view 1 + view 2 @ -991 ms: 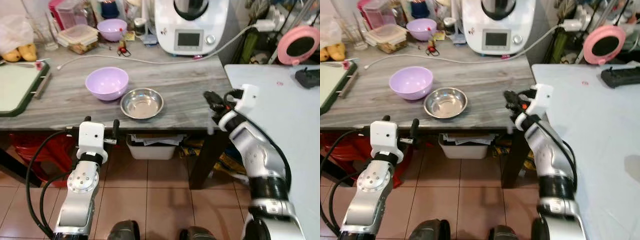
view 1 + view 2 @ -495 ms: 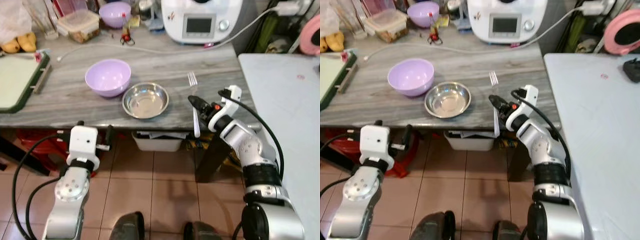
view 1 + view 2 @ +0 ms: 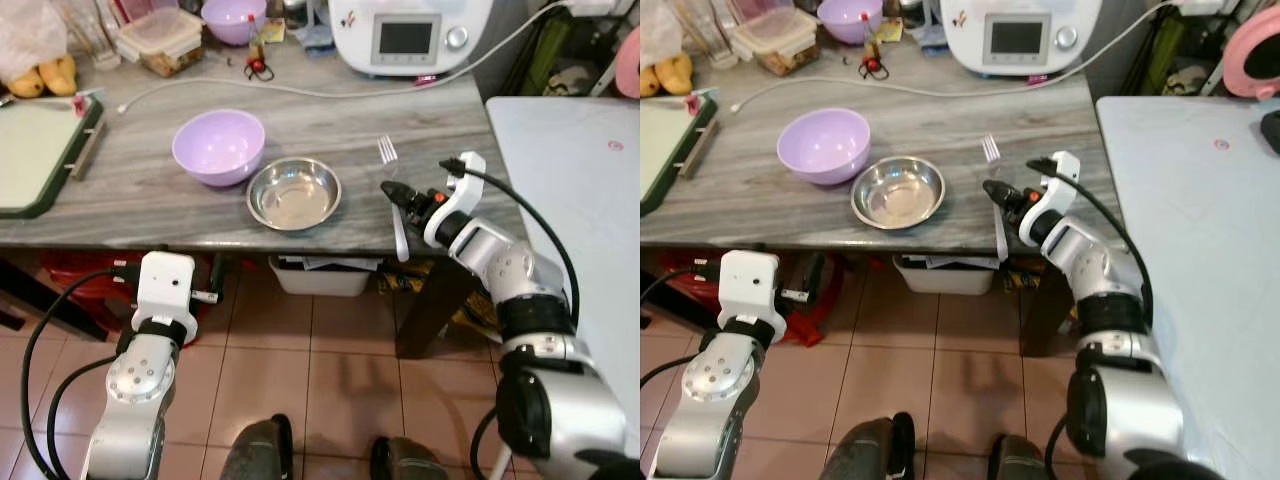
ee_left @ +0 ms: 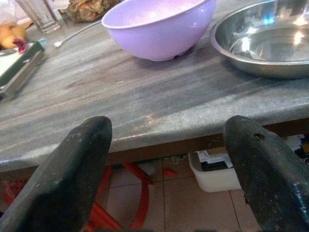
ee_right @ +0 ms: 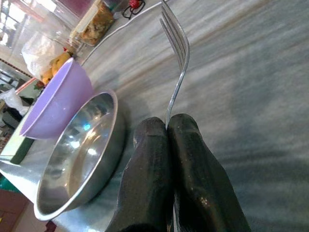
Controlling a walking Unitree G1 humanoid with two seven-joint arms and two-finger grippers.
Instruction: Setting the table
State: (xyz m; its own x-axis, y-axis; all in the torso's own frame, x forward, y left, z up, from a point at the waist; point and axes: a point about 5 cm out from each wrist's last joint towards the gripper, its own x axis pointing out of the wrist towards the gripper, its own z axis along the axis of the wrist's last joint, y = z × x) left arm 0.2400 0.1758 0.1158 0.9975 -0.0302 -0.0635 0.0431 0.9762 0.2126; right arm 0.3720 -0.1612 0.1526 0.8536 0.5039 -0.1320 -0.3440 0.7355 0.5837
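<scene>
The right gripper [image 3: 397,192] has its two black fingers [image 5: 159,169] pressed together on the shaft of a metal fork [image 3: 393,195], pinching it about midway along. From that grip the tines point away toward the back of the grey wooden table [image 3: 330,125], and the handle end sticks out past the table's front edge, over the tiled floor [image 3: 330,350]. The fork sits low over the tabletop, though I cannot tell whether it touches the wood. Just beside it, on the robot's left, lies a shallow steel bowl [image 3: 293,193], and next to that, touching or nearly so, a lilac plastic bowl [image 3: 218,146]. Further back stands a white kitchen machine [image 3: 410,35] with a cable [image 3: 250,85] trailing across the table.

The left gripper [image 4: 164,164] hovers just in front of the table's front edge, fingers spread wide apart and holding nothing.
</scene>
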